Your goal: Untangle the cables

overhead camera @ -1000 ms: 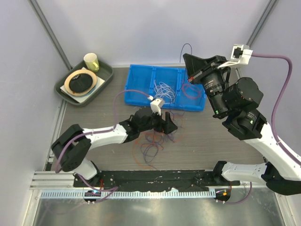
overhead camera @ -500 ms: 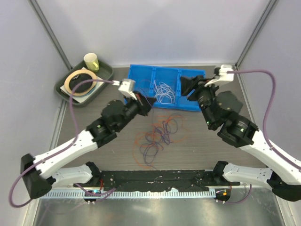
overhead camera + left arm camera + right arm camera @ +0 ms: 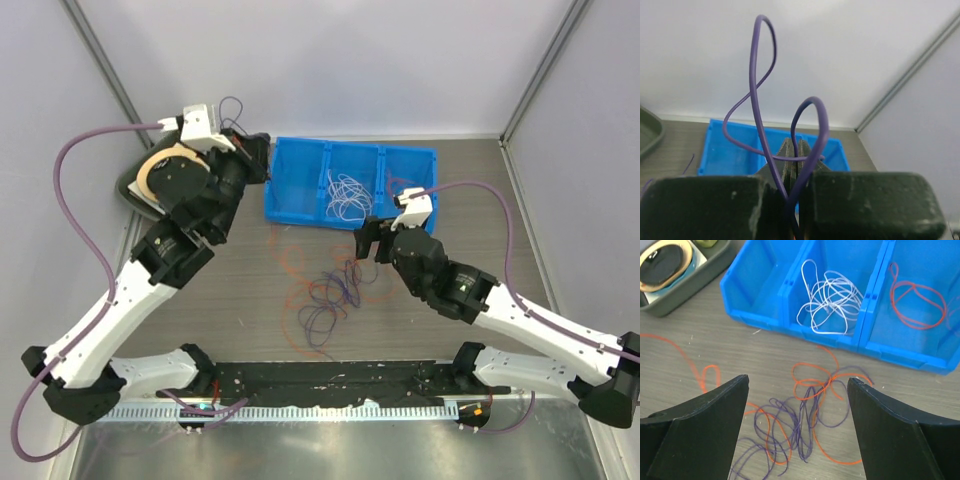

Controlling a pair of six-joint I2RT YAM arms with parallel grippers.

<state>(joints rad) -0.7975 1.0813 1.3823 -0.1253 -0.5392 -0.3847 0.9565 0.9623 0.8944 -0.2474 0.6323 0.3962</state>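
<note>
My left gripper (image 3: 252,152) is raised above the table's far left corner, between the green tray (image 3: 131,190) and the left end of the blue bin (image 3: 300,214). It is clenched on 1 purple cable (image 3: 756,75), which curls up from the fingertips in 2 loose loops. The pinch is narrow and the cable is springy, so I judge it could twist out. If I let go too far left, it could fall into the tray or onto the table instead of the bin. I cannot tell whether its lower end hangs free. If it trails to the table, lifting further could drag other strands.

The bin has 3 compartments. The left one looks empty, the middle one holds the white cables (image 3: 827,300), and the right one holds an orange-red cable (image 3: 917,297). Dropping the purple cable into the middle or right compartment would mix the colours again.

On the table in front of the bin lies the tangle (image 3: 800,420) of purple and orange-red loops. 1 orange-red strand (image 3: 705,375) trails off towards the table's left edge.

My right gripper (image 3: 365,240) is released, jaws wide, hovering over the tangle's far side. The loops cross closely there, so closing could catch several strands at once and haul the whole knot tighter.
</note>
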